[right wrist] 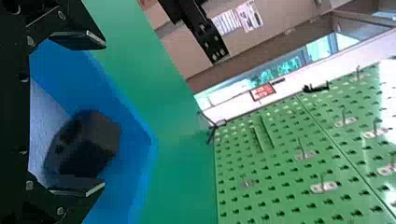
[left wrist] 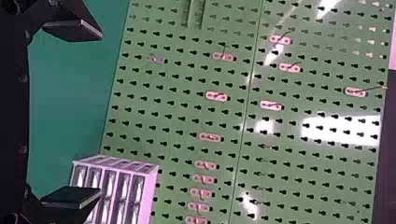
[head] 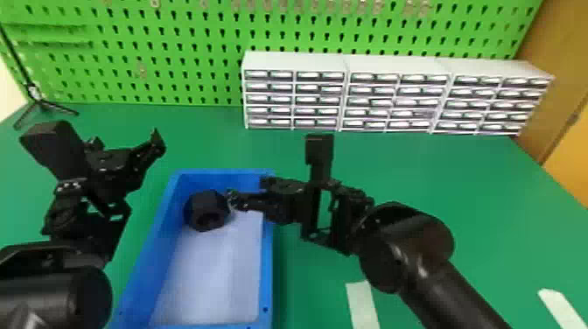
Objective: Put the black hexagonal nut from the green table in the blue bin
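Note:
The black hexagonal nut (head: pixel 206 211) is inside the blue bin (head: pixel 267 280), at its far end. In the right wrist view the nut (right wrist: pixel 86 144) appears between the open fingers, within the bin's blue walls (right wrist: pixel 133 123). My right gripper (head: pixel 251 179) reaches over the bin's right wall, its fingers apart, one of them close beside the nut. The right gripper (right wrist: pixel 84 114) holds nothing. My left gripper (head: pixel 124 140) is left of the bin above the green table (head: pixel 437 175); the left gripper (left wrist: pixel 79 114) stands open with nothing between its fingers.
White drawer cabinets (head: pixel 393 96) line the back right of the table before a green pegboard (head: pixel 175 57). A small black tripod (head: pixel 41 103) stands at the back left. Pale tape strips (head: pixel 362 304) lie at the front right.

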Robot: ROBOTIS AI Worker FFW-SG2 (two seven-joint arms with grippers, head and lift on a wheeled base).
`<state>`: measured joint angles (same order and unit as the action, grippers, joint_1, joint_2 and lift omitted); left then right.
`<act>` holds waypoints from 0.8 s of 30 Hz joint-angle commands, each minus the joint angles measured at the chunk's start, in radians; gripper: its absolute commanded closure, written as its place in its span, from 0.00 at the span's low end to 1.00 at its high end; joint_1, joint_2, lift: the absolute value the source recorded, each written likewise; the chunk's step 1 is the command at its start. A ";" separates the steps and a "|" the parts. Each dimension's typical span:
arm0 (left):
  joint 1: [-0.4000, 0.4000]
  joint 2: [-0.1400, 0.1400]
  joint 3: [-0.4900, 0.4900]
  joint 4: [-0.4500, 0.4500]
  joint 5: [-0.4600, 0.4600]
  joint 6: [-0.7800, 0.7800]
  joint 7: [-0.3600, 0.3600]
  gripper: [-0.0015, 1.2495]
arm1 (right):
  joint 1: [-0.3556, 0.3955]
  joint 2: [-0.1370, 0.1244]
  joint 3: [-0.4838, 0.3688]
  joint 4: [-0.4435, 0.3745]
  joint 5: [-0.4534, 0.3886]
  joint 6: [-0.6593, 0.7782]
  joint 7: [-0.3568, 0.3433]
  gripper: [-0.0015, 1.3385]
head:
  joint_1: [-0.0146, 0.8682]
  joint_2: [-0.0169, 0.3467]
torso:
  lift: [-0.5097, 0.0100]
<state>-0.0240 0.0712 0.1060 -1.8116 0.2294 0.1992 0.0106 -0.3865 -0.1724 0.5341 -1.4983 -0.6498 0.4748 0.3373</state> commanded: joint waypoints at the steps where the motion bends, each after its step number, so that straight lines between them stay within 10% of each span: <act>1: 0.002 0.001 0.001 0.000 0.001 0.000 0.000 0.09 | 0.035 0.008 -0.103 -0.028 0.081 -0.001 0.000 0.19 | 0.80 0.07 | 0.79; 24: 0.007 0.001 0.012 -0.002 0.002 0.000 -0.001 0.09 | 0.228 0.111 -0.634 -0.154 0.349 0.008 -0.017 0.25 | 0.80 0.07 | 0.79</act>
<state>-0.0168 0.0720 0.1178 -1.8119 0.2302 0.1993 0.0096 -0.1769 -0.0779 -0.0393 -1.6325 -0.3347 0.4829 0.3250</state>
